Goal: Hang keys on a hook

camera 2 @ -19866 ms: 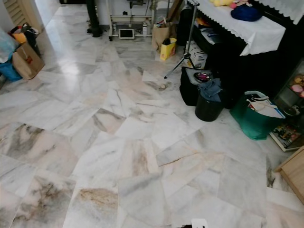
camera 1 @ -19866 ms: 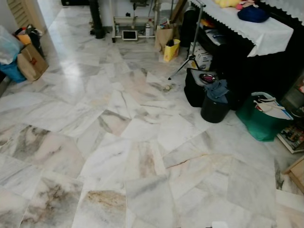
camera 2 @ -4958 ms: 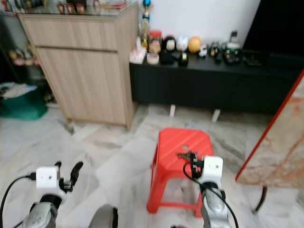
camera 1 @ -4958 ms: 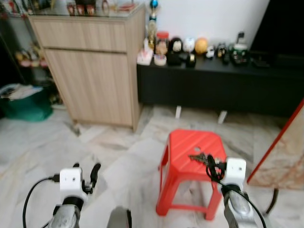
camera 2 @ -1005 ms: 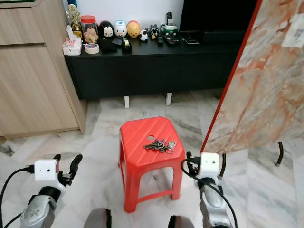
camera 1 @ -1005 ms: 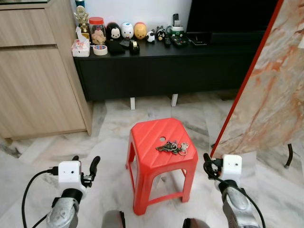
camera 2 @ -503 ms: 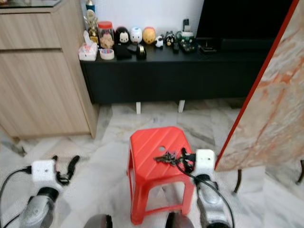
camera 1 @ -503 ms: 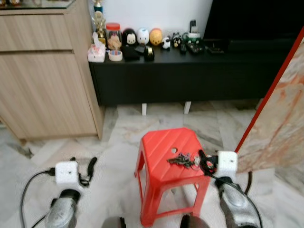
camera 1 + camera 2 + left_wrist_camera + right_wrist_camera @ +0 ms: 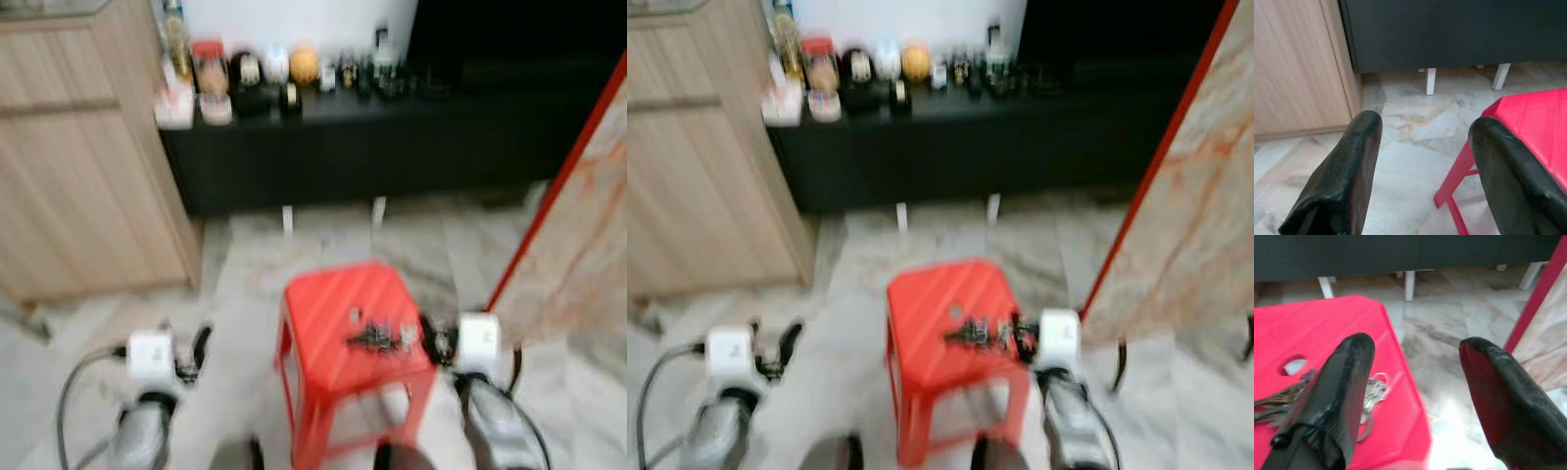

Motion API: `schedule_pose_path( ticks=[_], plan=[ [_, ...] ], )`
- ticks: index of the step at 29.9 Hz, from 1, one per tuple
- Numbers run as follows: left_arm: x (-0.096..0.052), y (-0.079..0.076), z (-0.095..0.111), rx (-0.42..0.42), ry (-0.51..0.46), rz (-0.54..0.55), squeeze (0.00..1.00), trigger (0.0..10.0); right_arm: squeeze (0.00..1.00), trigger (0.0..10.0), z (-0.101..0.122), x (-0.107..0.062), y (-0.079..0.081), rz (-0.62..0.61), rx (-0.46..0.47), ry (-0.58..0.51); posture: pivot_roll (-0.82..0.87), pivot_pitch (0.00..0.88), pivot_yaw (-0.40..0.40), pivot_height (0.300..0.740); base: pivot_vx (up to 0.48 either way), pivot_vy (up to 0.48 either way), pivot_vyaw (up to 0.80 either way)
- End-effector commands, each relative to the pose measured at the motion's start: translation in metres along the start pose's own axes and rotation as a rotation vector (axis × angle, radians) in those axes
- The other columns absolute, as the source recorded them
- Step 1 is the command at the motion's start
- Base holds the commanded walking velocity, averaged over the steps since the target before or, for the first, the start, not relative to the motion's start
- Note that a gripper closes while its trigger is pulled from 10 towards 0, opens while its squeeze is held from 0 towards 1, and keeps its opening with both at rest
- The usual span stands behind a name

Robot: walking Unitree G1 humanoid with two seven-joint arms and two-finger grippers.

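Keys [image 9: 1369, 394] on stool [image 9: 333, 313], right hand [image 9: 1415, 382] now nearer

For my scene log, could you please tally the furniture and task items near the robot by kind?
Red stool: 1
Bunch of keys: 1
Wooden cabinet: 1
Black low console: 1
Open grippers: 2, left gripper and right gripper
Total: 6

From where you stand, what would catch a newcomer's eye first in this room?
The bright red plastic stool on the pale marble floor stands out most, with a bunch of keys lying on its seat. The right end effector is open beside the stool's edge, near the keys. Behind, a low black cabinet carries a row of small figurines.
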State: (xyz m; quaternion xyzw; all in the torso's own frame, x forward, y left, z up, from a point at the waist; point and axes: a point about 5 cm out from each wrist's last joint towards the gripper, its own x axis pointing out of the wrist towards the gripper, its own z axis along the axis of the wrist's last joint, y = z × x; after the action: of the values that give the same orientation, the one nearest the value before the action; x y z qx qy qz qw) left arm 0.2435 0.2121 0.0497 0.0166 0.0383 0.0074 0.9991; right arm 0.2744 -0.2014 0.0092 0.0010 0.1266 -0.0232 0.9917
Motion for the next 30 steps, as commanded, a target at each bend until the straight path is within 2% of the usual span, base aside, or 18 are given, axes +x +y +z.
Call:
schedule_pose_path(
  ticks=[1,10,30],
  plan=[
    [-0.0045,0.0120,-0.0023,0.017,0.016,0.032,0.00,10.0,0.00,10.0,0.0005,0.0027,0.0107,0.024,0.016,0.007,0.09,0.000,-0.062,0.591,0.000,0.000,0.00],
    [-0.0047,0.0121,-0.0035,0.019,0.026,0.026,0.00,10.0,0.00,10.0,0.0011,0.0044,0.0093,0.032,0.004,0.017,0.09,0.000,-0.060,0.591,0.000,0.000,0.00],
    [-0.0043,0.0122,-0.0033,0.018,0.027,0.017,0.00,10.0,0.00,10.0,0.0016,0.0041,0.0099,0.036,-0.008,0.007,0.09,0.000,-0.059,0.591,0.285,0.000,0.03]
  ],
)
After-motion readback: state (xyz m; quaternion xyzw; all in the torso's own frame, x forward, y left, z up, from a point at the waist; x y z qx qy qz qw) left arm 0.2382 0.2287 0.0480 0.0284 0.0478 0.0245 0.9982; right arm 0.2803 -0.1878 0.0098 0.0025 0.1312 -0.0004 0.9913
